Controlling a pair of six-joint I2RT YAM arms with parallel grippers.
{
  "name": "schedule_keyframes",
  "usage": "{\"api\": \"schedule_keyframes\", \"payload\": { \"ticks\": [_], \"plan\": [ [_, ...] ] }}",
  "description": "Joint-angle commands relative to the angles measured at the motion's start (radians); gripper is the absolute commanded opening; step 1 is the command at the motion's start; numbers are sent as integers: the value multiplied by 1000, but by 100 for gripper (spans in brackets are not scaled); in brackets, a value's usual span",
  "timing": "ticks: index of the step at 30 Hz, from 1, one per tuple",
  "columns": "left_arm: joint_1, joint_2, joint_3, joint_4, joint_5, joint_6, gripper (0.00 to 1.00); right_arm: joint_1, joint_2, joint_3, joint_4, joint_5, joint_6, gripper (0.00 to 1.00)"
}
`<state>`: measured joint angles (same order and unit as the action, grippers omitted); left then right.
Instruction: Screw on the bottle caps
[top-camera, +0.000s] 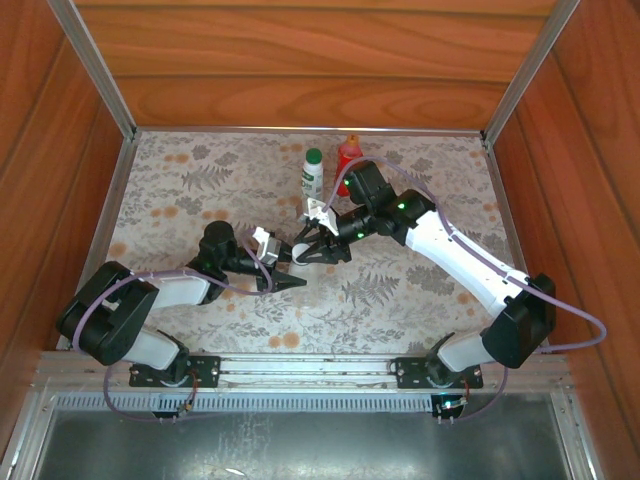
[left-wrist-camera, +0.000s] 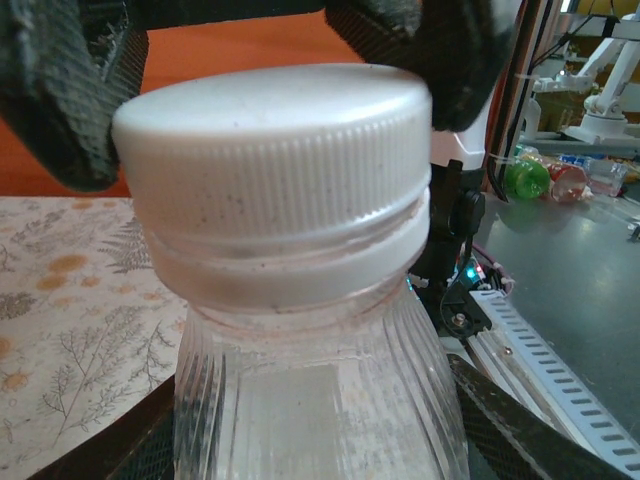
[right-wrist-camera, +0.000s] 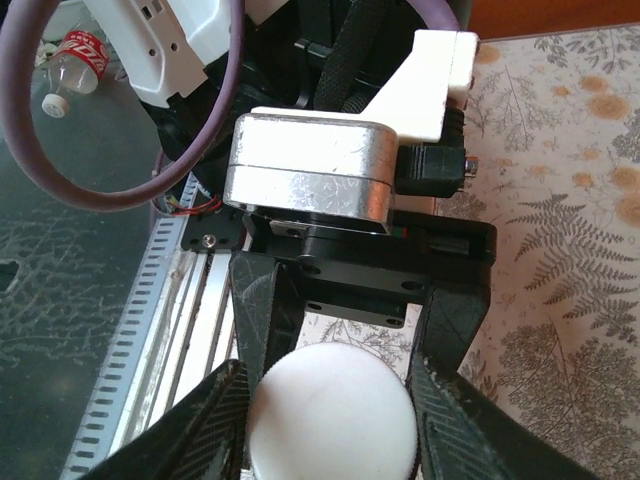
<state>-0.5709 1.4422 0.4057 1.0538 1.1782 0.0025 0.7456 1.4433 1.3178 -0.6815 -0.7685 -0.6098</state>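
From above, my two pincers meet at the middle of the tabletop (top-camera: 180, 200) and cover most of what they hold; only a scrap of white shows between the black fingers. My left pincer (top-camera: 288, 265) is clamped about half open on the clear bottle (left-wrist-camera: 320, 400). In the left wrist view the bottle's ribbed body is cut off at the bottom edge. My right pincer (right-wrist-camera: 332, 395) is closed around the white cap (left-wrist-camera: 275, 140), one finger pressing each side. The cap sits on the bottle's neck with a white collar ring showing below it. I cannot tell how far down it is threaded.

The white bottle (top-camera: 313, 178), with its green cap (top-camera: 314, 155) on, stands upright beside the red bottle (top-camera: 349, 158), close to the far edge. The red bottle's top is too small to make out.

The tabletop wears a pale cloth printed with ferns and orange flowers. Wood panel walls (top-camera: 300, 60) enclose it on three sides, and a metal rail (top-camera: 300, 370) carries my arm bases along the near edge. Open cloth stretches to the left and right of my pincers.
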Motion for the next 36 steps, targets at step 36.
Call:
{"api": "schedule_keyframes", "payload": {
  "ticks": [36],
  "plan": [
    [-78,60,116,-63,-420,46,54,81,-268,-143,252,534,423,66]
  ]
}}
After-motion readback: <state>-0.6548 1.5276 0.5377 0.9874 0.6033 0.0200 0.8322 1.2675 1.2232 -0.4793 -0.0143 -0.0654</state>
